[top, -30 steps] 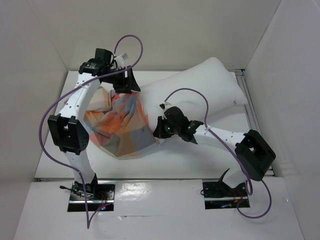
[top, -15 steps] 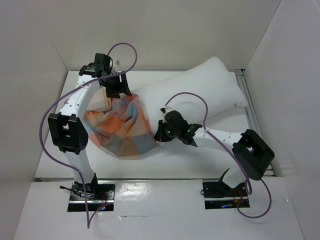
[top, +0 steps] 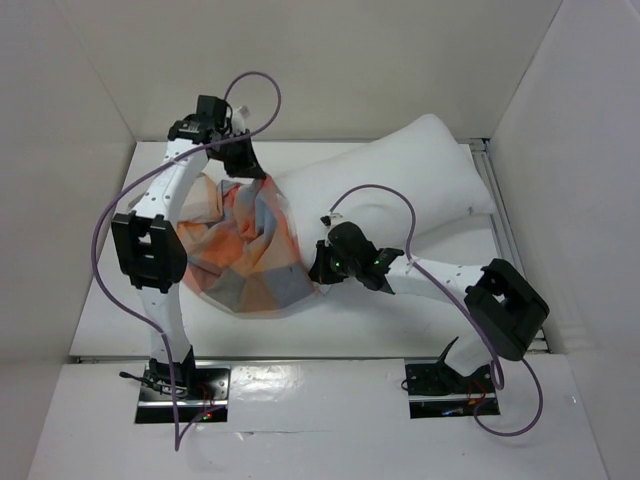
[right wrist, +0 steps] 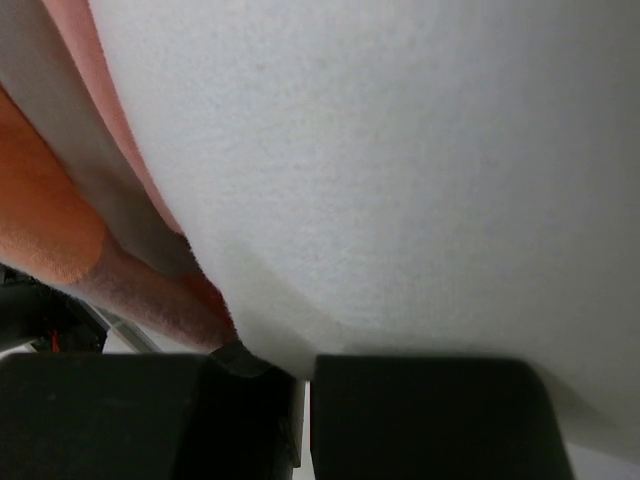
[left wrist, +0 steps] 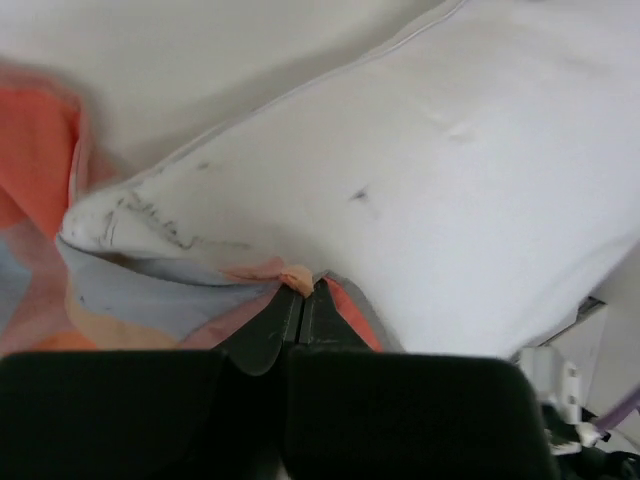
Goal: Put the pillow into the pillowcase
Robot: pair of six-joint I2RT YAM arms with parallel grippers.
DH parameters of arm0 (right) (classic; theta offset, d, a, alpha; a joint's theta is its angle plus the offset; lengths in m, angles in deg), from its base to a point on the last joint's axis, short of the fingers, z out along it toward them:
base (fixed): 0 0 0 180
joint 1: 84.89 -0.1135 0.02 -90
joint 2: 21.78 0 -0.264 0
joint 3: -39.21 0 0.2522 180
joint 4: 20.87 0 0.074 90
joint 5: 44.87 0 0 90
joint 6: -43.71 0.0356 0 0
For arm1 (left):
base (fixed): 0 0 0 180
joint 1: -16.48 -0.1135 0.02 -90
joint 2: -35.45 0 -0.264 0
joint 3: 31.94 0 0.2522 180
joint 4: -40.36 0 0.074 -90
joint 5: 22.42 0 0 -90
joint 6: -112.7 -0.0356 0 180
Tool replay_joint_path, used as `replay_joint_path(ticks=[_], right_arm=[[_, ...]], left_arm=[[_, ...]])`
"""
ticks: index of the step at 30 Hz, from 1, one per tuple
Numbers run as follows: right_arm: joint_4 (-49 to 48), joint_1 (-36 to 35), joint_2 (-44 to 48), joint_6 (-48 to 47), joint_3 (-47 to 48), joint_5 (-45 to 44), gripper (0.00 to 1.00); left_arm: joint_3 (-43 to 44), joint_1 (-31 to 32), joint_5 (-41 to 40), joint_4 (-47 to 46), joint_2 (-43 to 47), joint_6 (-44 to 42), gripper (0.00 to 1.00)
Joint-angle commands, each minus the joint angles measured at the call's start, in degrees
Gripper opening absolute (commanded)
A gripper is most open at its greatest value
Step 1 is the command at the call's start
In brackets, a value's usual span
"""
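The white pillow [top: 400,170] lies slanted across the table, its left end inside the checked pillowcase [top: 245,250]. My left gripper [top: 250,172] is at the far rim of the pillowcase's mouth. In the left wrist view its tips [left wrist: 303,292] are shut on an orange fold of the pillowcase [left wrist: 150,290], right under the pillow [left wrist: 450,180]. My right gripper [top: 318,268] is at the near rim of the mouth. Its jaws [right wrist: 305,365] are shut under the bulging pillow [right wrist: 400,150], with the pillowcase's red-orange edge [right wrist: 50,220] running into them.
White walls close in the table on the left, back and right. A metal rail [top: 497,210] runs along the right side past the pillow's far corner. Purple cables [top: 250,85] loop above both arms.
My left gripper has gone from open to shut on the pillowcase's far rim and shifted slightly. The checked cloth has bunched up higher. The right arm has barely moved.
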Motion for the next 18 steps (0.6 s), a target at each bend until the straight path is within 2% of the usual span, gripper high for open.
replay_joint_path(ticks=[1, 5, 11, 14, 16, 18], right_arm=[[1.4, -0.8, 1.1, -0.1, -1.2, -1.4, 0.0], [1.4, -1.9, 2.2, -0.1, -3.1, -0.8, 0.0], [3.5, -3.1, 5.2, -1.1, -4.7, -1.4, 0.0], [1.1, -3.7, 5.2, -1.7, -5.2, -1.3, 0.0], [-3.1, -4.5, 5.2, -4.3, -4.5, 0.0, 0.0], [-3.1, -7.0, 4.5, -7.0, -3.1, 0.6, 0.0]], left_arm=[[7.5, 0.1, 4.3, -2.5, 0.1, 0.1, 0.0], [14.7, 0.1, 9.0, -3.2, -2.4, 2.3, 0.0], [18.4, 0.7, 12.2, -8.0, -6.9, 6.0, 0.0], [20.4, 4.3, 14.7, -11.7, -9.4, 7.4, 0.0], [24.3, 8.2, 17.3, -12.6, -13.5, 9.0, 0.0], [28.5, 10.4, 20.7, -14.2, -15.8, 10.5, 0.0]])
